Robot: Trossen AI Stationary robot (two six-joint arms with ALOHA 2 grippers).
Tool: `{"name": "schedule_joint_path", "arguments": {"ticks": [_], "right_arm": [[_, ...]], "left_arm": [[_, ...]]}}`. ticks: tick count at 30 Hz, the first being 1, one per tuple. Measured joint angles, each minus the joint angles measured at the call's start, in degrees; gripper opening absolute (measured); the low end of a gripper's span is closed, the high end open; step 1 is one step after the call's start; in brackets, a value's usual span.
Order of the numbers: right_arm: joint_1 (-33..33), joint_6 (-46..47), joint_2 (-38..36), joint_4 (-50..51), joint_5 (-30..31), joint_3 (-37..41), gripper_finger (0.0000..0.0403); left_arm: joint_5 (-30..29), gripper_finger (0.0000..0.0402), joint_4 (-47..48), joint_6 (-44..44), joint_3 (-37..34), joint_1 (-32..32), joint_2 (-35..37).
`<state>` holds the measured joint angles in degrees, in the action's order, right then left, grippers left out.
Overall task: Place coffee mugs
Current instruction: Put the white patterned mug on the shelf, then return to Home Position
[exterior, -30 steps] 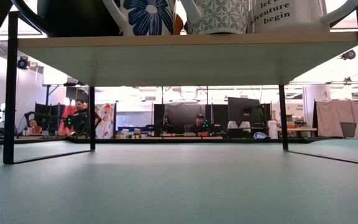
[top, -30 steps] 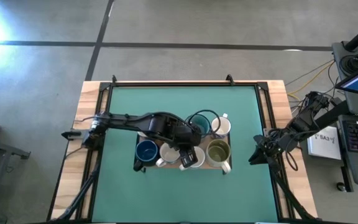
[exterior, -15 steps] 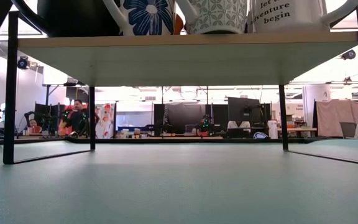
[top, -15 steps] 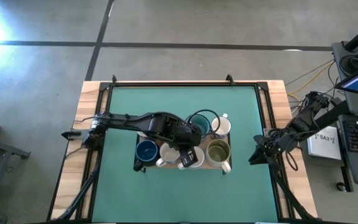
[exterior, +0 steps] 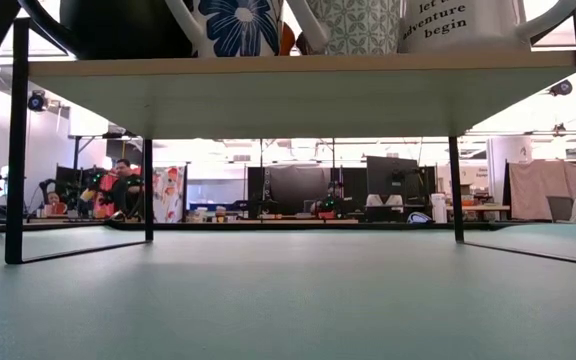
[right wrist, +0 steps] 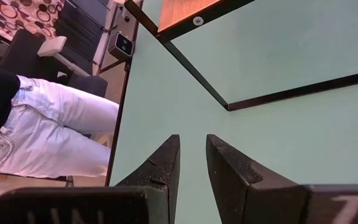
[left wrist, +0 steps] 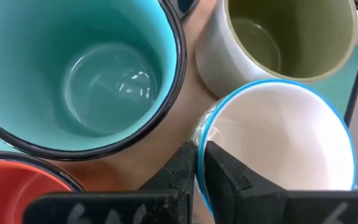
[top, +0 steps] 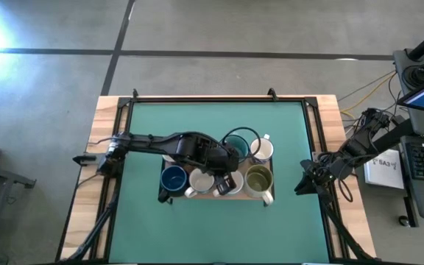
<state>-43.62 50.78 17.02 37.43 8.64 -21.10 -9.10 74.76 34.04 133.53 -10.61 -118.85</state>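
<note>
Rim of a white blue-edged mug [left wrist: 278,146] is being pinched between the narrowly parted fingers of the left gripper [left wrist: 199,163] on the raised shelf [exterior: 298,75], beside teal [left wrist: 82,74] and olive-lined mugs [left wrist: 278,37]. "adventure begin" is being shown on the printed mug [exterior: 456,22]. The right gripper [right wrist: 191,165] is being held slightly spread, empty, over the mat [right wrist: 303,134].

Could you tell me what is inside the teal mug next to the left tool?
The teal mug is empty; its glossy bottom shows. The left tool pinches the neighbouring blue-rimmed mug's wall.

The coffee mugs [top: 219,173] crowd together on a raised shelf [exterior: 298,75] (mid-table), right gripper [top: 304,184] well apart.
</note>
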Motion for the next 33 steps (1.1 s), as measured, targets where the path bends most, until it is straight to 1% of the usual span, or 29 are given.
{"name": "schedule_joint_path", "arguments": {"ticks": [5,15,21,27,30,33], "right_arm": [[0.0,0.0,0.0,0.0,0.0,0.0,0.0068],[0.0,0.0,0.0,0.0,0.0,0.0,0.0068],[0.0,0.0,0.0,0.0,0.0,0.0,0.0068],[0.0,0.0,0.0,0.0,0.0,0.0,0.0068],[0.0,0.0,0.0,0.0,0.0,0.0,0.0068],[0.0,0.0,0.0,0.0,0.0,0.0,0.0068]], "left_arm": [[0.1,0.0017,-0.3,0.0,0.0,-0.1,0.0],[0.7,0.007,-1.7,0.6,0.1,-0.2,0.7],[0.6,0.0081,-1.2,0.5,0.1,-0.4,2.1],[-3.3,0.0082,2.0,-1.2,0.9,-0.8,3.7],[-4.1,0.0082,4.4,-1.8,0.9,-0.9,4.8],[-6.9,0.0082,7.7,-2.0,0.9,-1.3,6.8]]}}
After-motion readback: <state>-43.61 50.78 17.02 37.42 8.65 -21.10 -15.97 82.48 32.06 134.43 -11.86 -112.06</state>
